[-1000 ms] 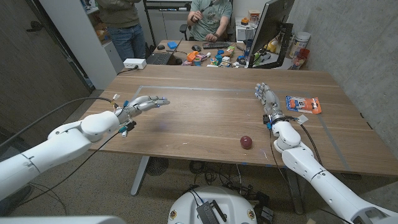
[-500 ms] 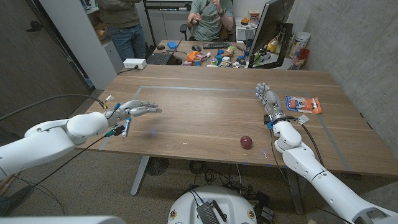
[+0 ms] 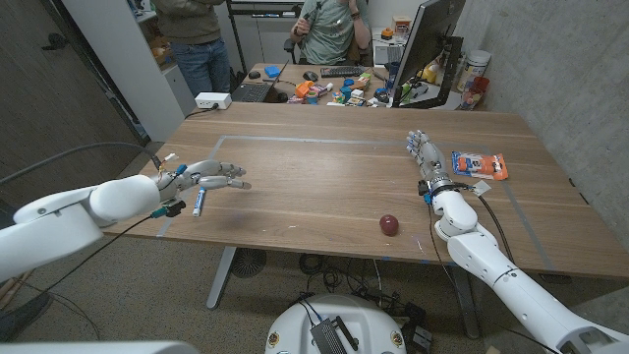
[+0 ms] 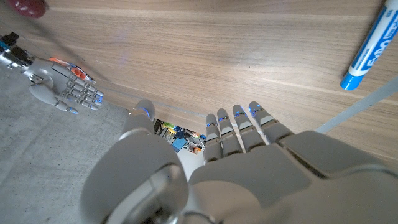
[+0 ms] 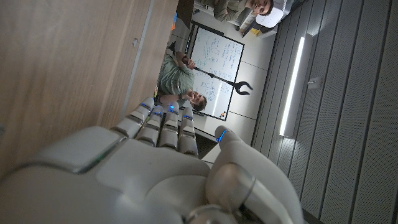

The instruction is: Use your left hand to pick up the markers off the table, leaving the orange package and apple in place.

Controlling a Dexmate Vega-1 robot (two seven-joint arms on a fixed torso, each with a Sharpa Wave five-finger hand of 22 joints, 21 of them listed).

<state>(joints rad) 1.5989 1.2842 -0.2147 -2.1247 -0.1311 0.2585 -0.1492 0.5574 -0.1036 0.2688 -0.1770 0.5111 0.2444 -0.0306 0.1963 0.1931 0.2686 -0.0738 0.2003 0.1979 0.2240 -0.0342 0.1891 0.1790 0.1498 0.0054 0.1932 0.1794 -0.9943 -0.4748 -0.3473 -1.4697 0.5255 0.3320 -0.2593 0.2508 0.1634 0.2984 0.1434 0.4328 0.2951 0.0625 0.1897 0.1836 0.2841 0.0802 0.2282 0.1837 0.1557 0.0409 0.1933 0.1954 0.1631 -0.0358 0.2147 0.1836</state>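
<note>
Near the table's (image 3: pixel 324 187) left edge, the blue marker (image 3: pixel 199 204) lies just beside the left hand (image 3: pixel 204 177), which hovers open, fingers spread, holding nothing; wide bare wood between it and the apple (image 3: pixel 390 225)

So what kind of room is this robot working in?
Most likely an office or lab workspace: a computer monitor and keyboard on a cluttered desk behind the wooden table, and a whiteboard in the right wrist view.

Head view high over wooden table (image 3: pixel 324 187), wrist views close behind each hand, sharing the tabletop, the left inverted, the right turned sideways.
</note>
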